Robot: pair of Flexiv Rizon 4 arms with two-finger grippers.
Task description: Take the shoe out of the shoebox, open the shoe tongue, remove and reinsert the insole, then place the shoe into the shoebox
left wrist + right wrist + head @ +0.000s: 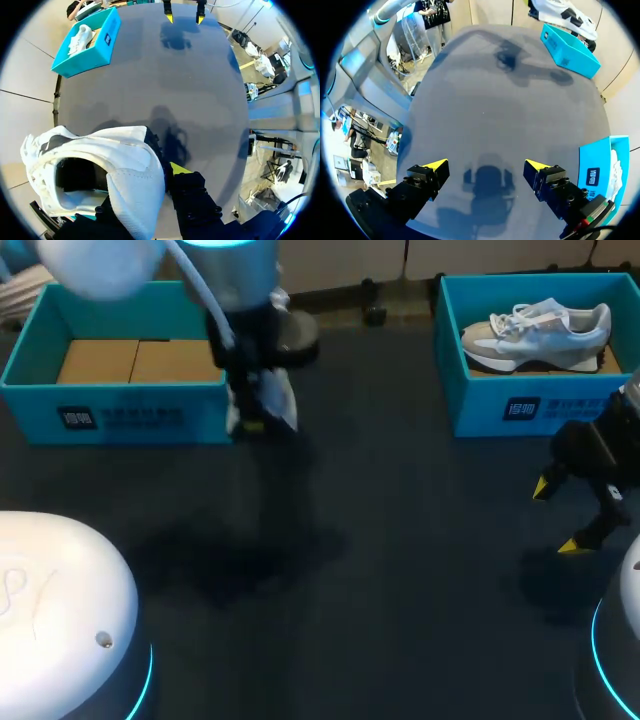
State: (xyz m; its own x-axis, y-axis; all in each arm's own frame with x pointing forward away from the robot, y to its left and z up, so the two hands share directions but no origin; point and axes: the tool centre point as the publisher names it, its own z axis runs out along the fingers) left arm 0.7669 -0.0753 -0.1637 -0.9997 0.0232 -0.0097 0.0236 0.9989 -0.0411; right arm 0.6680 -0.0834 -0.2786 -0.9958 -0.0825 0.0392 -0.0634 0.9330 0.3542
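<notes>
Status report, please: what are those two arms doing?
Left gripper shut on white shoe, beside left shoebox. Right gripper open, hovering by right shoebox, second shoe inside.

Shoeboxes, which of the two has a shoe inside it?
The right-hand shoebox: a pale shoe lies in it. The left-hand shoebox shows only its bare brown floor.
</notes>
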